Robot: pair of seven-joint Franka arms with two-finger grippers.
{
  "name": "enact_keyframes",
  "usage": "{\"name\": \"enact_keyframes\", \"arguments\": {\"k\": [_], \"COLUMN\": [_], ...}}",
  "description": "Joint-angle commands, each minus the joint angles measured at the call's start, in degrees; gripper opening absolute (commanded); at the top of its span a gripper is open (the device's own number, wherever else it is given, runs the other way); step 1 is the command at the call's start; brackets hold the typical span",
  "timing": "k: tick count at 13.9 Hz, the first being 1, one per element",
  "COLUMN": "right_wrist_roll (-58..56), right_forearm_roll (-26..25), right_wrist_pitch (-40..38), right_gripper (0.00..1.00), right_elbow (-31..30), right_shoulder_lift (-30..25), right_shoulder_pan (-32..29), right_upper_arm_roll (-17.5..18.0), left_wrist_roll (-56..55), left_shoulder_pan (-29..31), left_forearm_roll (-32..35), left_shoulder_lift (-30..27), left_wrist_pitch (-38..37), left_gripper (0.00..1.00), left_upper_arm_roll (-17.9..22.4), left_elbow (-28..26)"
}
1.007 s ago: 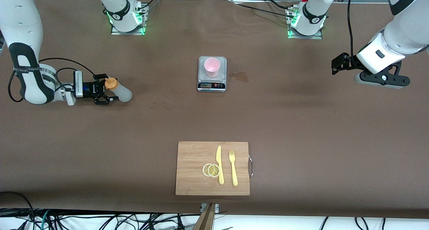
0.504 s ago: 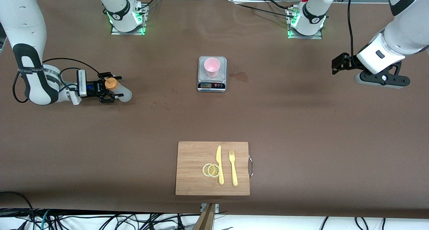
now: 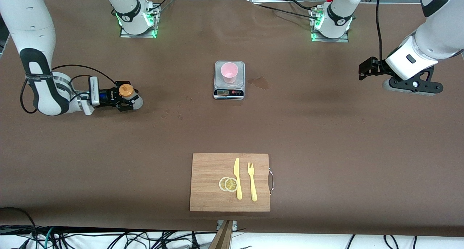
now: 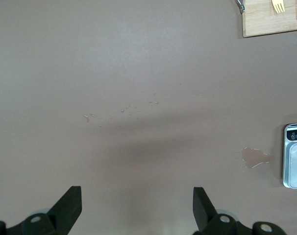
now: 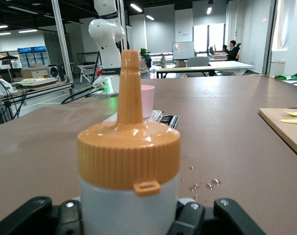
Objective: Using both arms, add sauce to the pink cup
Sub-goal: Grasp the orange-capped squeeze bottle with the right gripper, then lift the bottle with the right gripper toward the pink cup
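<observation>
The sauce (image 3: 135,101), a whitish squeeze bottle with an orange cap, stands on the table toward the right arm's end. My right gripper (image 3: 125,99) reaches in low from the side and is closing on it. In the right wrist view its fingers (image 5: 190,218) are on both sides of the sauce (image 5: 129,208), just under the cap. The pink cup (image 3: 229,72) stands upright on a small scale (image 3: 229,92) mid-table, and the pink cup (image 5: 147,100) also shows past the nozzle. My left gripper (image 3: 365,70) waits open in the air over the left arm's end, with nothing between its fingers (image 4: 70,200).
A wooden cutting board (image 3: 208,198) lies near the front camera with a yellow knife (image 3: 237,178), a fork (image 3: 252,182) and lemon slices (image 3: 228,184). A wet patch (image 3: 259,83) stains the table beside the scale. Small droplets (image 3: 174,113) dot the cloth between bottle and scale.
The right gripper slid forward around the bottle and its fingers are closing on it. The left arm has stayed where it was.
</observation>
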Motion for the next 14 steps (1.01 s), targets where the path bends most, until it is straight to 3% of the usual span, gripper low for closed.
{"name": "enact_keyframes", "arguments": {"k": [1,4,8,14], "right_wrist_roll": [6.57,20.1,36.78,69.22], "right_forearm_roll": [0.79,-2.35,-9.56,-27.13], "right_wrist_pitch": [2.48,12.31,23.75,33.35], "right_gripper": [0.0,0.0,0.0,0.0], "right_elbow": [-0.11,-0.89,-0.9,2.35], "right_shoulder_lift": [-6.08,-15.31,-21.03,-22.72], "right_shoulder_pan": [4.59,13.37,24.88,44.41], "right_upper_arm_roll": [-1.34,-4.93,-6.08,-8.55], "left_wrist_roll": [0.6,0.6,0.6,0.6], "left_shoulder_pan": [0.12,0.12,0.21,0.21], "left_forearm_roll": [-0.87,-0.95,-0.95,-0.95], "left_shoulder_lift": [-0.35,-0.26,-0.35,-0.35], "left_wrist_pitch": [-0.54,-0.54,-0.54,-0.54], "left_gripper": [1.0,1.0,1.0,1.0], "left_upper_arm_roll": [0.22,0.22,0.22,0.22], "left_elbow": [-0.12,-0.12,-0.12,-0.21]}}
